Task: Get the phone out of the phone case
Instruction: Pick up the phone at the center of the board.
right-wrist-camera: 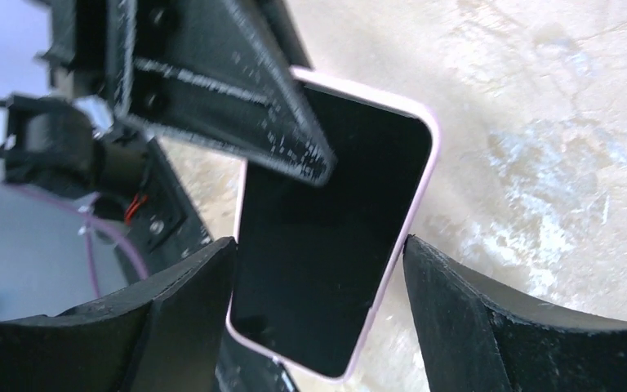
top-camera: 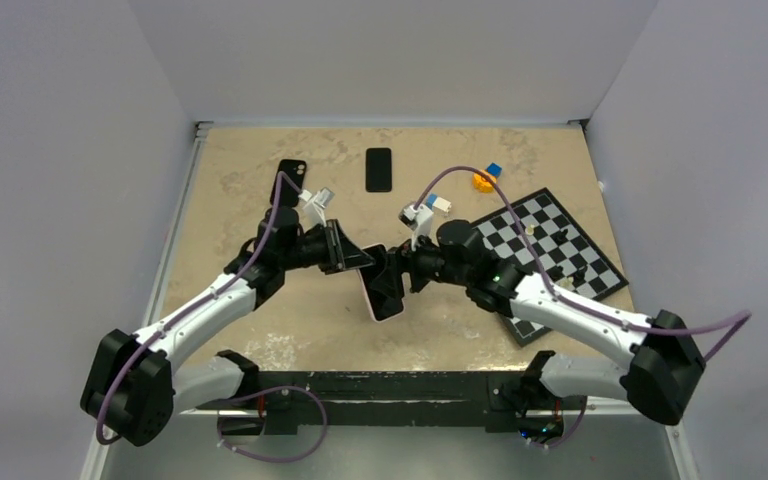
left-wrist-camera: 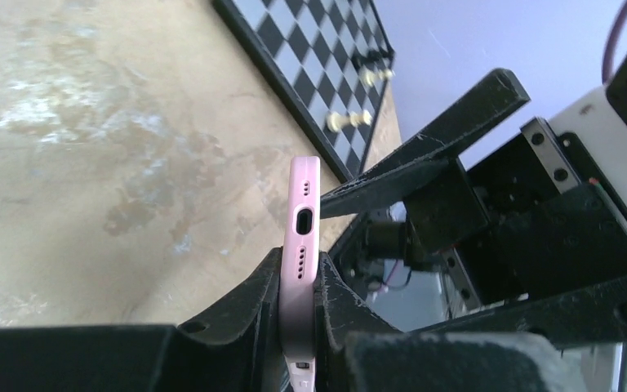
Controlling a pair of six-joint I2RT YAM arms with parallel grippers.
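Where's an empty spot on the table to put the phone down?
Free: the near patch between the pink-cased phone and the base rail, and the left strip beside the black phone case. Crowded: the right side, with chessboard, orange piece and blue block, and the middle, where the left end effector and right end effector meet.

In the right wrist view one of the black left fingers point(right-wrist-camera: 212, 90) covers a corner of the pink-cased phone point(right-wrist-camera: 326, 245). Whether the right fingers point(right-wrist-camera: 506, 327), cut off by the bottom edge, touch its sides cannot be told. From above, both sets of fingers hide part of the phone, its near end showing. In the left wrist view it stands edge-on, screen out of sight, lower end cut off. The white right arm point(top-camera: 570, 310) hides part of the black-and-white chequered board point(top-camera: 560, 235); the pale pieces point(left-wrist-camera: 349, 121) on it are blurred.
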